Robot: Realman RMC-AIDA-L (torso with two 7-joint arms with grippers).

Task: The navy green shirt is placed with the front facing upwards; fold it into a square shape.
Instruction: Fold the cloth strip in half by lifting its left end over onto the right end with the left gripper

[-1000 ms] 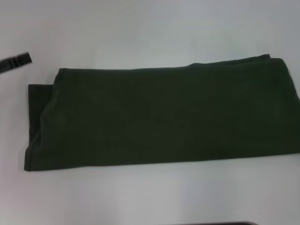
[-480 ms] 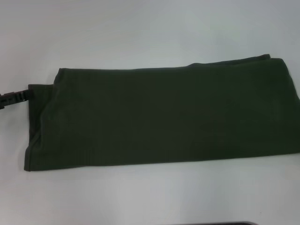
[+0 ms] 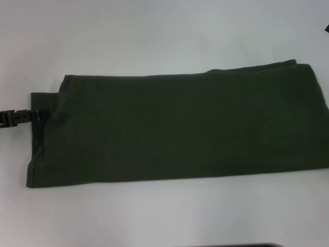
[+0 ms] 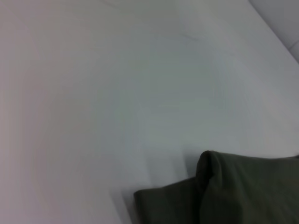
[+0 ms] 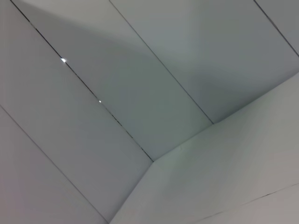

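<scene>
Shirt: navy green shirt (image 3: 175, 128), folded into a long band, flat on the white table (image 3: 154, 36).
Left gripper (image 3: 31, 115): at the shirt's left edge; jaw state cannot be told.
Right gripper: out of sight.

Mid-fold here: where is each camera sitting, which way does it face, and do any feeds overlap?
Head: above, looking down at the navy green shirt folded into a long band on the white table; left gripper at its left end.
Left wrist: low beside the shirt's end; none of the robot's body shows.
Right wrist: faces wall panels only.
Head and left wrist share the shirt.
</scene>
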